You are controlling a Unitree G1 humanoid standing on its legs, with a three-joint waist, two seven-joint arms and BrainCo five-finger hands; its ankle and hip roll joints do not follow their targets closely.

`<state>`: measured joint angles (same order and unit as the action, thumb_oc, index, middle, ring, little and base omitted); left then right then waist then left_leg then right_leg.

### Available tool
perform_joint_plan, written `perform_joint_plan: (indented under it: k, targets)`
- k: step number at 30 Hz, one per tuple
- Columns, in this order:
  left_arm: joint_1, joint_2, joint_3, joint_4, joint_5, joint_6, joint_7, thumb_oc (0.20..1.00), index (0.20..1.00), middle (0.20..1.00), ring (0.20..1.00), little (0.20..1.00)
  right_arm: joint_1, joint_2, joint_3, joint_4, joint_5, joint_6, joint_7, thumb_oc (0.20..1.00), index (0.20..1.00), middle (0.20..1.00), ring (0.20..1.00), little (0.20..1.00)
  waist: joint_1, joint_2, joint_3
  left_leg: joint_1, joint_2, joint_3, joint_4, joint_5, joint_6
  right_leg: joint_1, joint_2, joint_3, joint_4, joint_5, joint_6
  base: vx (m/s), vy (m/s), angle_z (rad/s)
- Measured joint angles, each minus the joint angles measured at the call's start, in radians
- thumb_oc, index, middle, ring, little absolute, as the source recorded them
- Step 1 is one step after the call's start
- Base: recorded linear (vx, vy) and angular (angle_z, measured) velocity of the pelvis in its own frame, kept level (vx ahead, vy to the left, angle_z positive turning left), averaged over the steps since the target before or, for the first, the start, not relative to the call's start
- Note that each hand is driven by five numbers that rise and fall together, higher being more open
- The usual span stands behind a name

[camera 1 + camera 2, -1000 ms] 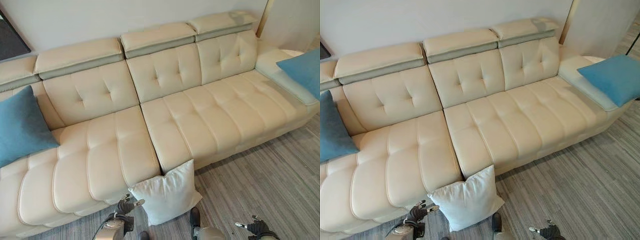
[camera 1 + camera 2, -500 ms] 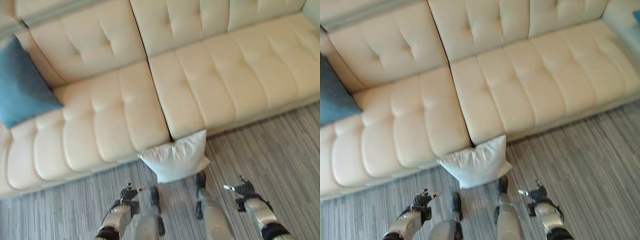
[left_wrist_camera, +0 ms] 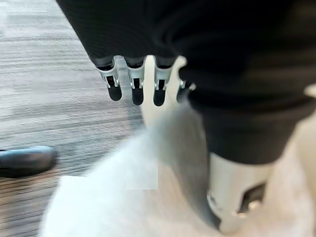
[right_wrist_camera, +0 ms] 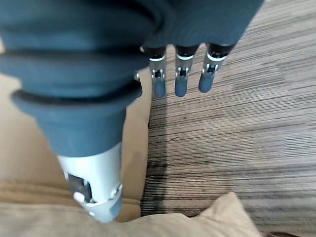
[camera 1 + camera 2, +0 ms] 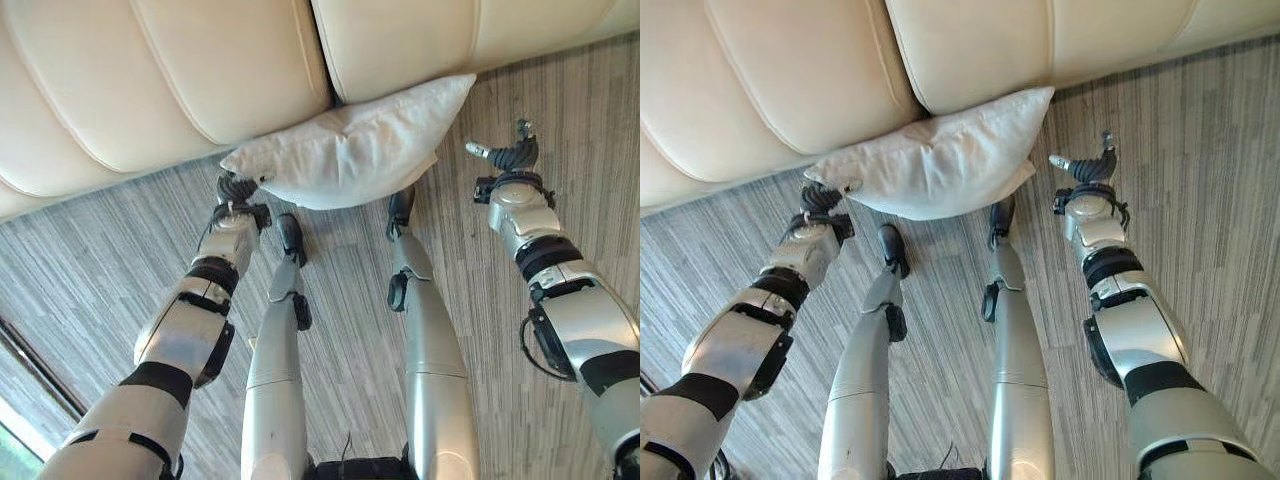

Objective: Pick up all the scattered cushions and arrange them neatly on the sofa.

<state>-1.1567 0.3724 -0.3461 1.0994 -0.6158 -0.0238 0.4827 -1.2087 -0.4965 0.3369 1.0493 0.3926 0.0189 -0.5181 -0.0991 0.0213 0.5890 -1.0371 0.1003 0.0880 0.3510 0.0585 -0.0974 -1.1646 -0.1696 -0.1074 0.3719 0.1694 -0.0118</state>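
Cushion [image 5: 350,150], white and plump, lies on the striped grey floor [image 5: 90,260] in the left eye view, its far edge tucked against the base of the cream sofa [image 5: 200,70] right below the seam between two seat sections. The left hand [image 5: 236,190] sits at the cushion's left corner, touching or just beside it; its fingers are tucked behind the corner, so I cannot tell whether they grip. The right hand [image 5: 508,156] hovers just off the cushion's right corner, apart from it, with fingers spread and loosely bent around nothing.

Right eye view: same layout. The cushion [image 5: 935,160] rests between the two hands, the left hand [image 5: 820,200] at its left corner and the right hand [image 5: 1087,166] near its right corner, above bare floor.

Left wrist view: the left hand's fingers [image 3: 136,84] hang straight down in a row beneath the dark ribbed cover, with the white cushion [image 3: 123,197] spreading close below and beside the thumb.

Right wrist view: the right hand's fingers [image 4: 180,79] point straight out over the striped floor, holding nothing. A corner of the cushion [image 4: 222,217] shows near the thumb, and the sofa's cream side [image 4: 136,148] stands beside the floor.
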Motion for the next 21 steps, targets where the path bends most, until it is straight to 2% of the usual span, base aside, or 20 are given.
perform_joint_plan:
  k: [3,4,5,6,7,8,9,12,13,15,19,21]
  targets:
    - [-0.040,0.007,-0.013,-0.028,0.001,-0.008,0.043,1.000,1.000,1.000,1.000,1.000,-0.049,0.003,0.040,-0.039,0.002,-0.028,-0.004,1.000,1.000,1.000,1.000,1.000,0.001,-0.002,0.000,-0.075,0.005,-0.012,0.061,-0.011,-0.002,-0.063,-0.001,-0.001,0.038,-0.002,-0.007,0.06,-0.025,0.03]
    - [-0.047,0.010,-0.078,-0.048,0.007,-0.008,0.055,1.000,1.000,1.000,1.000,1.000,-0.079,0.004,0.076,-0.045,0.012,-0.031,-0.009,1.000,1.000,1.000,1.000,1.000,-0.003,-0.003,-0.006,-0.109,0.000,-0.021,0.083,-0.015,0.000,-0.096,-0.007,-0.001,0.066,-0.010,-0.008,0.05,0.003,0.11]
    - [-0.065,0.015,-0.094,-0.076,0.007,-0.008,0.067,1.000,1.000,1.000,1.000,1.000,-0.109,-0.006,0.097,-0.060,0.021,-0.039,-0.014,1.000,1.000,1.000,1.000,1.000,-0.001,-0.005,-0.007,-0.136,0.000,-0.023,0.100,-0.026,0.001,-0.125,-0.011,-0.001,0.086,-0.026,0.004,0.04,-0.008,0.15]
    - [-0.081,0.014,-0.093,-0.086,0.007,-0.011,0.077,1.000,1.000,1.000,1.000,1.000,-0.132,-0.010,0.097,-0.074,0.022,-0.043,-0.014,0.545,0.545,0.545,0.545,0.545,0.002,-0.007,-0.007,-0.159,-0.001,-0.023,0.107,-0.038,0.006,-0.150,-0.013,0.000,0.098,-0.026,0.005,0.02,0.000,0.13]
    - [-0.099,0.022,-0.094,-0.117,0.008,-0.028,0.079,0.586,0.586,0.586,0.586,0.586,-0.178,-0.014,0.096,-0.075,0.022,-0.064,-0.014,0.200,0.200,0.200,0.200,0.200,0.009,-0.010,-0.005,-0.206,-0.003,-0.028,0.123,-0.041,0.008,-0.190,-0.014,0.000,0.104,-0.027,0.004,0.01,0.007,0.08]
    - [-0.110,0.029,-0.096,-0.117,0.008,-0.034,0.074,0.586,0.586,0.586,0.586,0.586,-0.185,-0.011,0.105,-0.071,0.024,-0.067,-0.014,0.200,0.200,0.200,0.200,0.200,0.013,-0.011,-0.004,-0.223,-0.003,-0.032,0.130,-0.041,0.009,-0.201,-0.014,0.000,0.103,-0.025,0.007,0.01,0.013,0.08]
    - [-0.121,0.016,-0.121,-0.123,0.007,-0.035,0.072,0.200,0.200,0.200,0.200,0.200,-0.195,0.011,0.104,-0.070,0.054,-0.073,-0.013,0.200,0.200,0.200,0.200,0.200,0.012,-0.012,-0.004,-0.239,-0.007,-0.042,0.148,-0.042,0.007,-0.208,-0.014,0.001,0.108,-0.022,0.009,-0.01,0.011,0.06]
    - [-0.126,-0.015,-0.122,-0.150,0.003,-0.037,0.066,0.200,0.200,0.200,0.200,0.200,-0.183,0.046,0.091,-0.070,0.104,-0.097,-0.013,0.200,0.200,0.200,0.200,0.200,0.003,-0.018,-0.007,-0.238,-0.021,-0.053,0.142,-0.044,0.005,-0.197,-0.020,0.004,0.078,-0.025,0.022,-0.02,0.024,0.02]
    - [-0.126,-0.026,-0.116,-0.152,0.001,-0.039,0.066,0.200,0.200,0.200,0.200,0.200,-0.181,0.063,0.071,-0.071,0.131,-0.103,-0.013,0.200,0.200,0.200,0.200,0.200,0.003,-0.019,-0.008,-0.234,-0.018,-0.056,0.125,-0.042,0.009,-0.188,-0.018,0.001,0.058,-0.031,0.062,-0.03,0.030,-0.13]
    - [-0.101,-0.050,-0.111,-0.170,-0.045,-0.052,0.067,0.200,0.200,0.200,0.200,0.200,-0.146,0.090,0.029,-0.077,0.180,-0.117,-0.016,0.200,0.200,0.200,0.200,0.200,-0.006,-0.020,-0.007,-0.219,-0.025,-0.053,0.113,-0.037,0.014,-0.175,-0.019,0.019,0.061,-0.043,0.080,-0.03,0.036,0.02]
    - [0.012,-0.127,-0.070,-0.245,-0.112,-0.072,0.068,0.200,0.200,0.200,0.200,0.200,-0.001,0.126,-0.083,-0.162,0.241,-0.176,-0.036,0.200,0.200,0.200,0.200,0.200,-0.011,-0.024,-0.008,-0.111,-0.039,-0.049,0.026,-0.013,0.034,-0.060,-0.012,0.022,-0.043,-0.037,0.088,-0.05,0.030,-0.01]
    - [0.102,-0.154,-0.043,-0.306,-0.114,-0.073,0.068,0.200,0.200,0.200,0.200,0.200,0.103,0.136,-0.092,-0.248,0.252,-0.216,-0.040,0.200,0.200,0.200,0.200,0.200,-0.027,-0.028,-0.009,-0.012,-0.048,-0.050,-0.053,-0.003,0.037,0.030,-0.012,0.023,-0.101,-0.045,0.116,-0.05,0.030,-0.10]
